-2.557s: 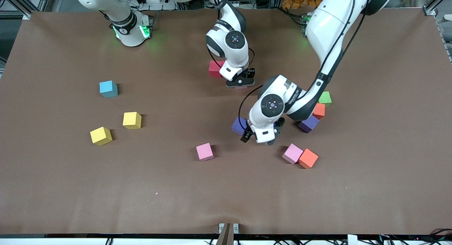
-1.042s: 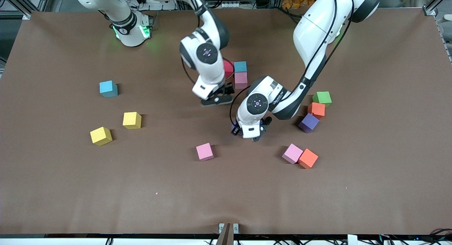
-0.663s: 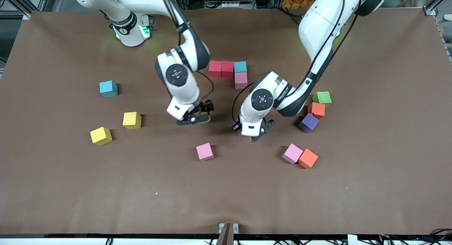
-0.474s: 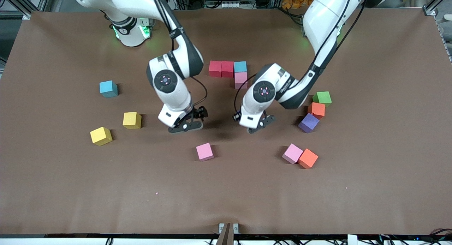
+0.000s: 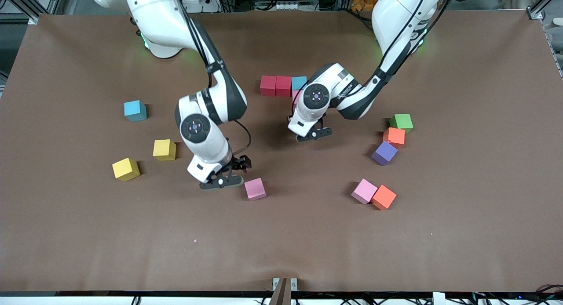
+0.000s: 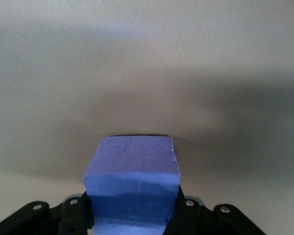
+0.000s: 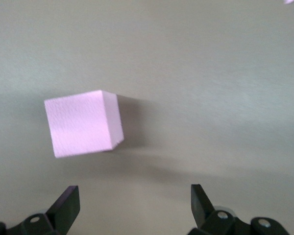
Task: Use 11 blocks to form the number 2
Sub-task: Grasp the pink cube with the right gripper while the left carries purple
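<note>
Since half a second ago the left gripper (image 5: 313, 135) has travelled up the desk (image 5: 281, 243) toward the started digit, and it now hangs just in front of the row of blocks there; its jaws are clamped on a purple block (image 6: 132, 183), which the left wrist view shows pinched between the two fingers above bare surface. In the front view that block is hidden under the wrist. The started row holds two red blocks (image 5: 275, 85) side by side and a light blue block (image 5: 299, 82) touching them, with a pink block (image 5: 294, 95) next to the blue one now mostly covered by the left arm. The right gripper (image 5: 225, 175) has meanwhile risen and moved toward the front camera, from the open middle of the desk to a spot just beside the loose pink block (image 5: 255, 189); its jaws stand wide with nothing between them, and the right wrist view shows that pink block (image 7: 83, 123) ahead of the fingertips (image 7: 66, 204), not touched. The other loose cubes lie as they did: two yellow blocks (image 5: 145, 159), a blue one (image 5: 134, 110), and the green cube (image 5: 401, 121), orange and purple blocks toward the left arm's end.
</note>
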`<state>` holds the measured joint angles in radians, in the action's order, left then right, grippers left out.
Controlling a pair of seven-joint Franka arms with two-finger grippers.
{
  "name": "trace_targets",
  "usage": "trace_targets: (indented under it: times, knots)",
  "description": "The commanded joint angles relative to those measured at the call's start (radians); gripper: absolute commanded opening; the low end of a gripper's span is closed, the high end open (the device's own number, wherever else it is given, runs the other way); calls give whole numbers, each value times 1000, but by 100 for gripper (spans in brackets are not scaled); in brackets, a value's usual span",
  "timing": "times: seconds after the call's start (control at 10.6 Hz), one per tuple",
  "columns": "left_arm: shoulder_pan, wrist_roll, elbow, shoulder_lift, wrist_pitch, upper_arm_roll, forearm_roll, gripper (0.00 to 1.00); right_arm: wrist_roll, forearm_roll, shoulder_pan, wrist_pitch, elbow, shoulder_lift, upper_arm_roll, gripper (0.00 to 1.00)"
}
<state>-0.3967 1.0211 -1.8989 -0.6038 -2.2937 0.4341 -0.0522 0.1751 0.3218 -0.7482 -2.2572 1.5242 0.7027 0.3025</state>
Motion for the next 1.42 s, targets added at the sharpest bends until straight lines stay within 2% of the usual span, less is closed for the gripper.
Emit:
trace_targets:
  times: [0.0, 0.28, 0.47, 0.66, 0.85, 1.04, 1.33]
  knots:
    - [12, -19, -35, 24, -7, 24, -23, 19, -11, 23, 78, 28, -151, 101, -85, 100]
    - [12, -21, -32, 24, -7, 34, -29, 23, -12, 20, 64, 50, -228, 155, -85, 100]
    - [12, -23, -29, 22, -12, 35, -87, 25, -13, 14, 61, 77, -304, 204, -85, 100]
    - [10, -36, -26, 10, -19, 34, -122, 30, -13, 11, 56, 77, -317, 219, -83, 100]
    - [4, -49, -23, 4, -42, 35, -158, 31, -17, 8, 56, 73, -328, 231, -83, 100]
    - [-2, -49, -22, 2, -65, 35, -158, 31, -17, 8, 56, 71, -369, 270, -83, 100]
    - [-5, -44, -25, 1, -69, 48, -156, 31, -28, -7, 56, 67, -368, 273, -83, 100]
